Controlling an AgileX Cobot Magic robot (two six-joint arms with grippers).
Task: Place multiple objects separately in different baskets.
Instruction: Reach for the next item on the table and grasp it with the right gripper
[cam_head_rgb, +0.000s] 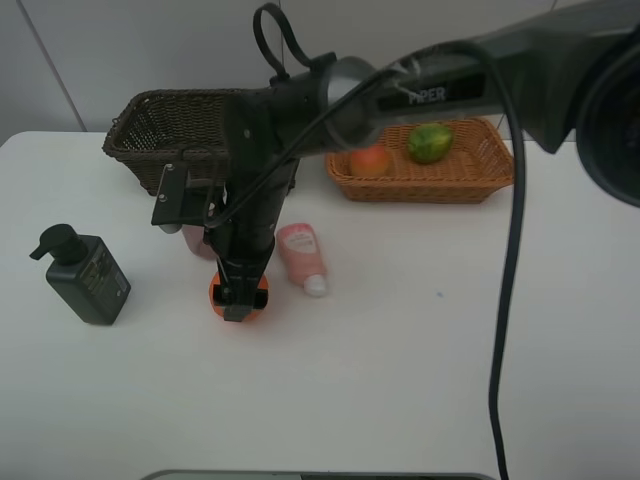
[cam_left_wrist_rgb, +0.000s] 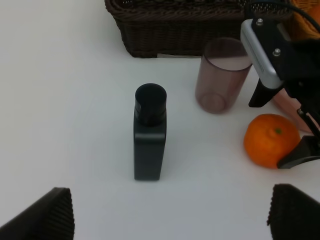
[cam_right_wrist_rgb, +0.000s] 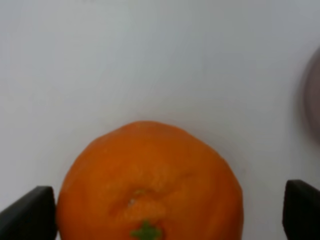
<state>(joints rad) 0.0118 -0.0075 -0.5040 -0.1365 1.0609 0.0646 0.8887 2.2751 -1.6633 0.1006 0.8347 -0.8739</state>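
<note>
The orange (cam_head_rgb: 216, 293) (cam_right_wrist_rgb: 150, 180) lies on the white table, with my right gripper (cam_head_rgb: 240, 298) (cam_right_wrist_rgb: 165, 215) lowered around it, open, a fingertip on either side and not pressing it. That arm reaches across from the right. My left gripper (cam_left_wrist_rgb: 170, 215) is open and holds nothing; it looks onto the dark pump bottle (cam_left_wrist_rgb: 150, 135) (cam_head_rgb: 88, 275), the mauve cup (cam_left_wrist_rgb: 222, 75) and the orange (cam_left_wrist_rgb: 271, 140). The pink tube (cam_head_rgb: 300, 255) lies just right of the orange. A red-orange fruit (cam_head_rgb: 370, 160) and a green mango-like fruit (cam_head_rgb: 429, 143) rest in the light tan basket (cam_head_rgb: 440, 180).
The dark brown basket (cam_head_rgb: 150, 130) (cam_left_wrist_rgb: 165, 30) stands at the back left, behind the cup, which the right arm half hides in the high view. A black cable (cam_head_rgb: 512, 260) hangs down on the right.
</note>
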